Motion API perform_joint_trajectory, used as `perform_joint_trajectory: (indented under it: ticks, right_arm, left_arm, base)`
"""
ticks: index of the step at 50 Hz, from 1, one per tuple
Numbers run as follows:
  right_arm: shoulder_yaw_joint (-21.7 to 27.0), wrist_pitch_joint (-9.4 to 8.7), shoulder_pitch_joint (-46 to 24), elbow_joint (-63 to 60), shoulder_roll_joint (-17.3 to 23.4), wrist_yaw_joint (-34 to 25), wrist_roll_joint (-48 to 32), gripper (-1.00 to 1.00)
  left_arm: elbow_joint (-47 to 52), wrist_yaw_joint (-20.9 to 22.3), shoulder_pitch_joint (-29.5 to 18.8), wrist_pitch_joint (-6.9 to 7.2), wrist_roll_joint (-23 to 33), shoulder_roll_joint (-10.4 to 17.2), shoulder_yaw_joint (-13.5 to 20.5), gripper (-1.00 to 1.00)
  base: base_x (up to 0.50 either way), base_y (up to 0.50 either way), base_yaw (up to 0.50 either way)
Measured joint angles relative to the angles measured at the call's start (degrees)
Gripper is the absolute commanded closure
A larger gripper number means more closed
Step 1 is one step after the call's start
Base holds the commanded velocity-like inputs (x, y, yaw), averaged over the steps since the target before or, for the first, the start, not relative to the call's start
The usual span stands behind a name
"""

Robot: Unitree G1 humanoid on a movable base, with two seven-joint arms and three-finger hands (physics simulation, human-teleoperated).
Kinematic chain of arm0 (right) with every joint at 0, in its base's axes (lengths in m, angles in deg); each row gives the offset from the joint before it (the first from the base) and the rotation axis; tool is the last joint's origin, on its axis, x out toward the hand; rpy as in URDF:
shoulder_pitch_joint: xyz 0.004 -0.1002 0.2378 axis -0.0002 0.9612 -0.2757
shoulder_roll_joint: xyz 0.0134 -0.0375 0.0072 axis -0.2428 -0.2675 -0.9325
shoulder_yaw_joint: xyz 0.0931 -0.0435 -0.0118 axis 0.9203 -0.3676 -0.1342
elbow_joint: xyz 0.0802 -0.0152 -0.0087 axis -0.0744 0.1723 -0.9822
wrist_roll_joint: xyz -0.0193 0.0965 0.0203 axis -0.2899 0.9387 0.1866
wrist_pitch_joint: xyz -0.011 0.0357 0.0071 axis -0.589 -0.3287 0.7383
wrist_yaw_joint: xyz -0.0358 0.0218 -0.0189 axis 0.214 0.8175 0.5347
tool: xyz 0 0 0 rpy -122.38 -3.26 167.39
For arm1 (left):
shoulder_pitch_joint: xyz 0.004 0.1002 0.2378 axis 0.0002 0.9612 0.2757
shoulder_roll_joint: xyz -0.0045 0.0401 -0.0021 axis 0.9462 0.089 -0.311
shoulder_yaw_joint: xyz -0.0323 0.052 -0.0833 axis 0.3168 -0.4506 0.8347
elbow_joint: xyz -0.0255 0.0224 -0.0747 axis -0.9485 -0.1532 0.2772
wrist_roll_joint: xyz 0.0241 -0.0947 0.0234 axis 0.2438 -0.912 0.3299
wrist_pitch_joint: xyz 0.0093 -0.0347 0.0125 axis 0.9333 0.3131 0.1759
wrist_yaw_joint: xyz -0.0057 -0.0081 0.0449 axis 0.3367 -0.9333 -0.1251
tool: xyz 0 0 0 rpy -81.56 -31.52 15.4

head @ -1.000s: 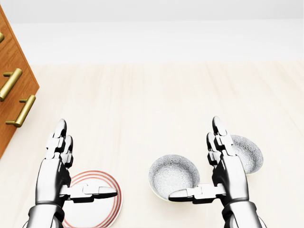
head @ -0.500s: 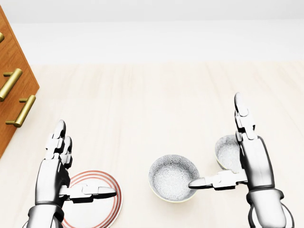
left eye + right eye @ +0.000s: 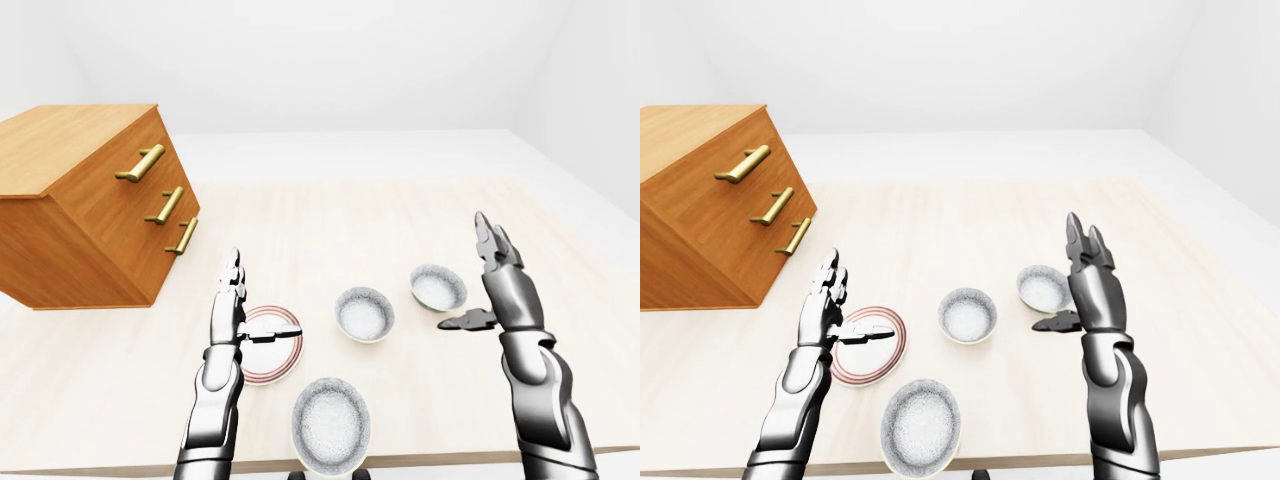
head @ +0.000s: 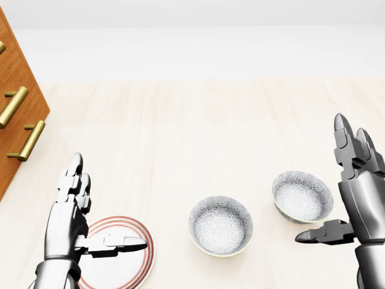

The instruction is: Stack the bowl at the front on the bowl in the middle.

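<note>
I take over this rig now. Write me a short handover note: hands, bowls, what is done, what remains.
Left hand: open, empty, thumb over the red-ringed plate.
Right hand: open, empty, raised right of the third bowl.
Front bowl: bottom of the left-eye view, by the table edge, untouched.
Middle bowl: right of the plate, nothing in it.
Done: nothing. Left: grasp the front bowl, set it into the middle bowl.

The front bowl (image 3: 330,422) sat at six o'clock, the middle bowl (image 3: 364,313) at its one o'clock, a third bowl (image 3: 438,287) at that one's two o'clock. The left hand (image 3: 229,310) and right hand (image 3: 503,285) hovered, fingers spread.
</note>
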Motion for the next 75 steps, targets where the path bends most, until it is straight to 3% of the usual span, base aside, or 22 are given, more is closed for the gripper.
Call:
perform_joint_trajectory:
  ticks: [11,21,53,66,75]
  right_arm:
    - [0.61,0.00,0.68,1.29,0.93,3.91,-10.50,-1.00]
    - [-2.18,0.00,-0.15,5.70,0.85,9.19,-16.81,-1.00]
    - [-9.91,0.00,-4.32,20.92,2.30,26.27,-28.12,-1.00]
    - [-10.93,0.00,-5.38,23.03,3.31,30.07,-33.45,-1.00]
    - [-11.72,0.00,-5.93,25.97,2.99,30.96,-32.85,-1.00]
  left_arm:
    - [0.23,-0.06,0.05,0.23,0.04,-0.02,-0.03,-1.00]
    - [-0.27,-0.08,0.15,-0.24,0.27,-0.10,-0.24,-1.00]
    - [-1.38,0.02,0.09,-1.05,0.50,-0.10,-0.34,-1.00]
    - [-1.73,-0.04,0.04,-1.29,0.58,-0.14,-0.45,-1.00]
    - [-2.02,-0.08,-0.06,-1.45,0.60,-0.16,-0.50,-1.00]
  base:
    - [0.00,0.00,0.00]
    - [0.00,0.00,0.00]
    - [0.00,0.00,0.00]
    - [0.00,0.00,0.00]
    - [0.00,0.00,0.00]
